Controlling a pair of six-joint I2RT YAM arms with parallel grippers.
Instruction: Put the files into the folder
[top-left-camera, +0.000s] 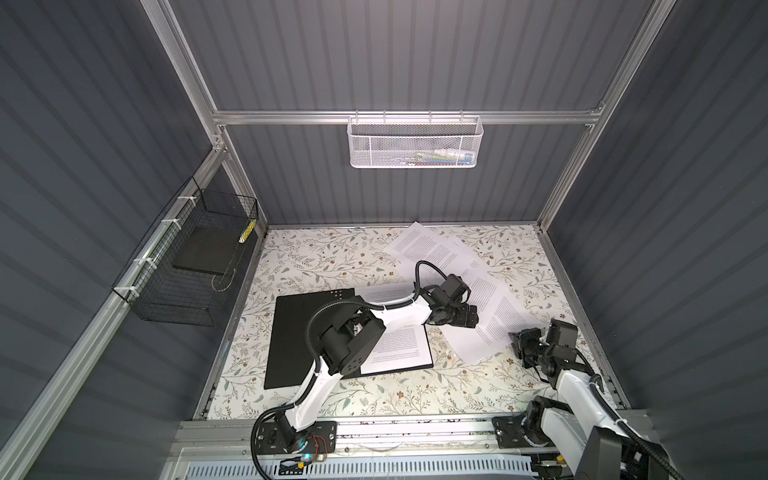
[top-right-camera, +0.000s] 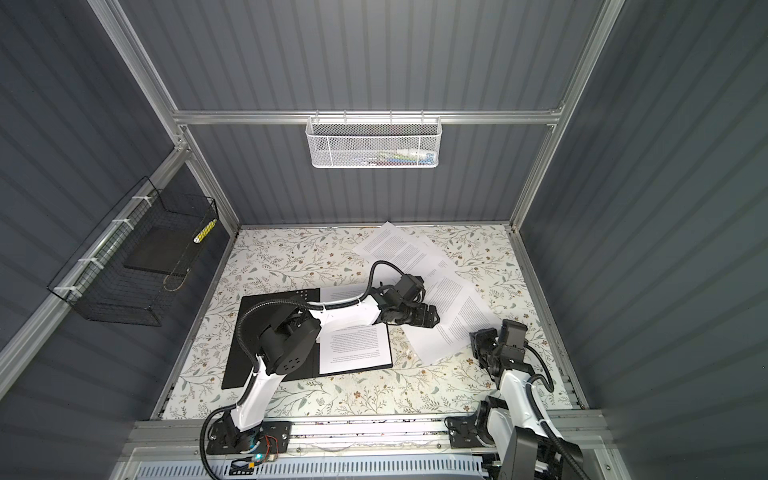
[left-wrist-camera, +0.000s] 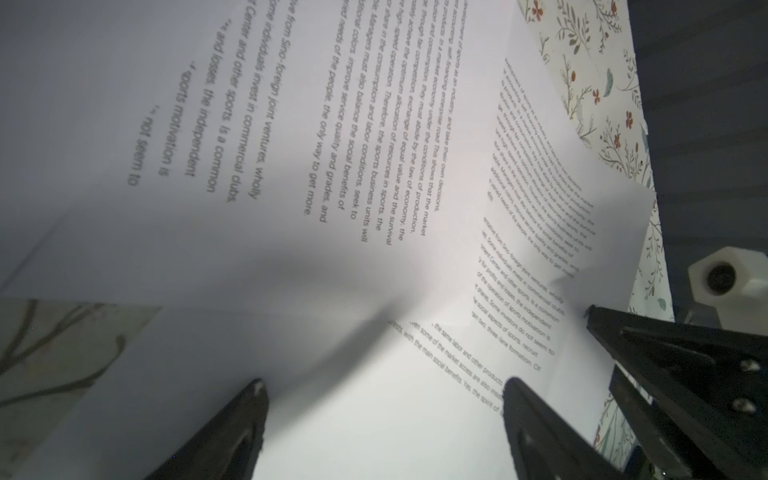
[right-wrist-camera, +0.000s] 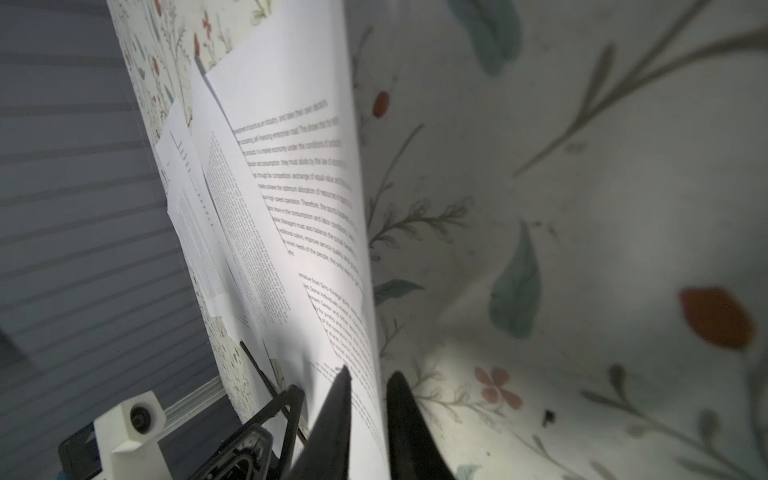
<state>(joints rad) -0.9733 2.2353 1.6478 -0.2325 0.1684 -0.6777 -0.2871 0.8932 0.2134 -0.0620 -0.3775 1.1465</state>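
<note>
Folder: the folder (top-left-camera: 291, 340) lies open on the table (top-left-camera: 374, 399), black inside up. Its left half is bare.
Filed so far: a printed sheet (top-left-camera: 405, 347) lies flat on the folder's right half, inside its edges. The left arm (top-left-camera: 399, 309) crosses over it, so I cannot tell whether more than one page lies there.
Right gripper: the right gripper (right-wrist-camera: 370, 374) sits to the right of the folder, well apart from it. Its two fingers are drawn together on the near right edge of the pinched sheet (top-left-camera: 498, 320), and the paper curls up off the table at that spot.
Pinched sheet: it lies just right of the folder and slants away from it, with none of it over the black.
Left gripper: the left gripper (left-wrist-camera: 384, 382) is low over the same sheet's folder-side border, just past the folder's right edge. Its jaws are spread wide and hold nothing.
Far files: at least two more files (top-left-camera: 419, 245) overlap beyond the folder's far right corner, reaching toward the back wall (top-left-camera: 395, 187), with neither gripper on them.
Done: a small share, by my reading — the folder is open and one page is in place.
Left: the pinched sheet has to travel onto the folder's right half, then each far file in turn. Closing the folder may follow, though the task does not say so.
</note>
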